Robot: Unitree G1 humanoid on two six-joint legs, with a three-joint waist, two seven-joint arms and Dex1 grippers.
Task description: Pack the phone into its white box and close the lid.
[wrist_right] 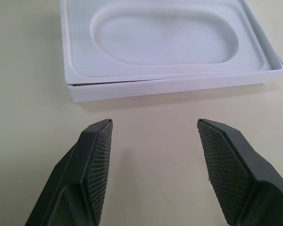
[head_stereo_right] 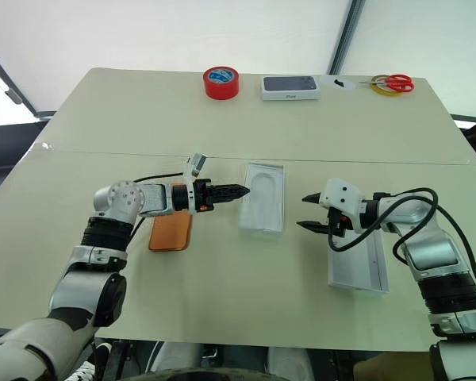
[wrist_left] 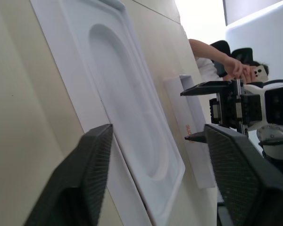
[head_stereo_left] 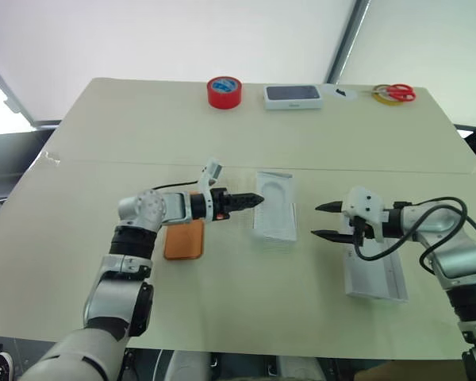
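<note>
The phone (head_stereo_right: 171, 230) lies on the tabletop (head_stereo_right: 246, 135) under the left arm, left of the white box (head_stereo_right: 262, 197). Both end effectors, left (head_stereo_right: 239, 190) and right (head_stereo_right: 308, 212), gape empty. The tray in the box could block the phone; the lid (head_stereo_right: 357, 266) waits right.

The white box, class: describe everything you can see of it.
The white box is a shallow white cardboard rectangle lying flat and open on the table, lid off. A white tray with an oval recess sits inside it. It lies between the two hands, touching neither; the phone lies apart on its left.
</note>
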